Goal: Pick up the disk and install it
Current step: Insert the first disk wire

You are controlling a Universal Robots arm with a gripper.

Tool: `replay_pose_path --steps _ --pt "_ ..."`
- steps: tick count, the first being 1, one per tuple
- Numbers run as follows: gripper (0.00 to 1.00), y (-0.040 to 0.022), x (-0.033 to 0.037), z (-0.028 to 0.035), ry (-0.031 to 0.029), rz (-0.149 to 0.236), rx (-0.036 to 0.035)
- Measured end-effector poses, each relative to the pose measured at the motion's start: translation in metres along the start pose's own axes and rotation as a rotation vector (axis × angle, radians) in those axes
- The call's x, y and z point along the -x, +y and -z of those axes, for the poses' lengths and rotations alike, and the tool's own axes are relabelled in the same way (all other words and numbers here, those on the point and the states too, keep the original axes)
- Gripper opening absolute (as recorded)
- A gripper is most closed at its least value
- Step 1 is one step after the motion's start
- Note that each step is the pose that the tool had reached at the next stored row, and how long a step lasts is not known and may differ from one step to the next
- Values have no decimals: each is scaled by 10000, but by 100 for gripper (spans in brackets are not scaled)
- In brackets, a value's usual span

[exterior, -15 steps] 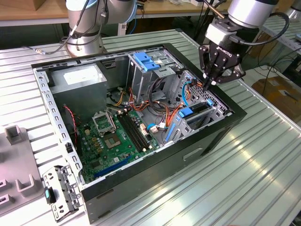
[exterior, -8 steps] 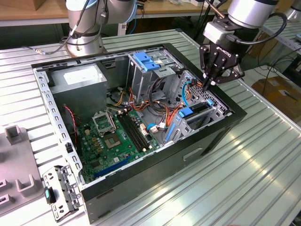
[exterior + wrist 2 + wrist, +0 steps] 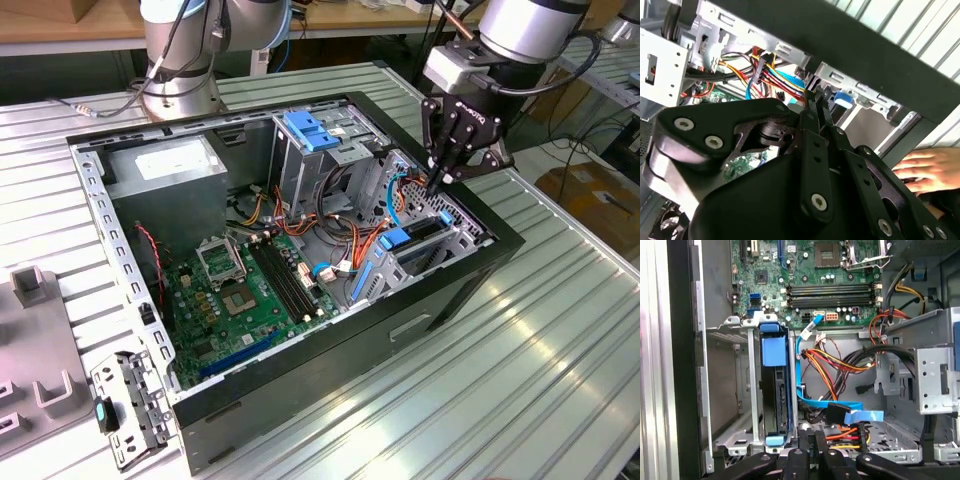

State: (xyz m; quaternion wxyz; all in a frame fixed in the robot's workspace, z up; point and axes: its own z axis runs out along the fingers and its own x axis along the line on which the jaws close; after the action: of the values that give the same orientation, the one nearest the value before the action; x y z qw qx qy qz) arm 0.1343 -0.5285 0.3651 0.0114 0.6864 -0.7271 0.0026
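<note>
The disk (image 3: 418, 238) sits on edge in the metal drive cage at the case's corner, on the exterior view's right. Its blue rails run along both sides. In the first wrist view the disk (image 3: 775, 400) stands slotted between the cage walls, with a blue tab at its end. My gripper (image 3: 437, 184) hangs just above the case beside that cage, over the blue and orange cables. Its black fingers (image 3: 816, 442) are almost closed, most likely on something thin. In the second wrist view the gripper (image 3: 815, 100) points at the cables next to the cage.
The open computer case (image 3: 480, 275) lies on a ribbed metal table. Inside are a green motherboard (image 3: 250, 290), a grey power-supply box (image 3: 165, 165) and an upper cage with a blue latch (image 3: 310, 130). A loose bracket (image 3: 125, 405) lies outside. A person's hand (image 3: 925, 170) rests near the case.
</note>
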Motion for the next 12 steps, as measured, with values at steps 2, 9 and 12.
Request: replay_pose_path --steps 2,9,12 --pt "16 17 -5 -8 3 171 -3" --pt "16 43 -57 -48 7 686 -14" --pt "16 121 -62 -61 -17 698 -41"
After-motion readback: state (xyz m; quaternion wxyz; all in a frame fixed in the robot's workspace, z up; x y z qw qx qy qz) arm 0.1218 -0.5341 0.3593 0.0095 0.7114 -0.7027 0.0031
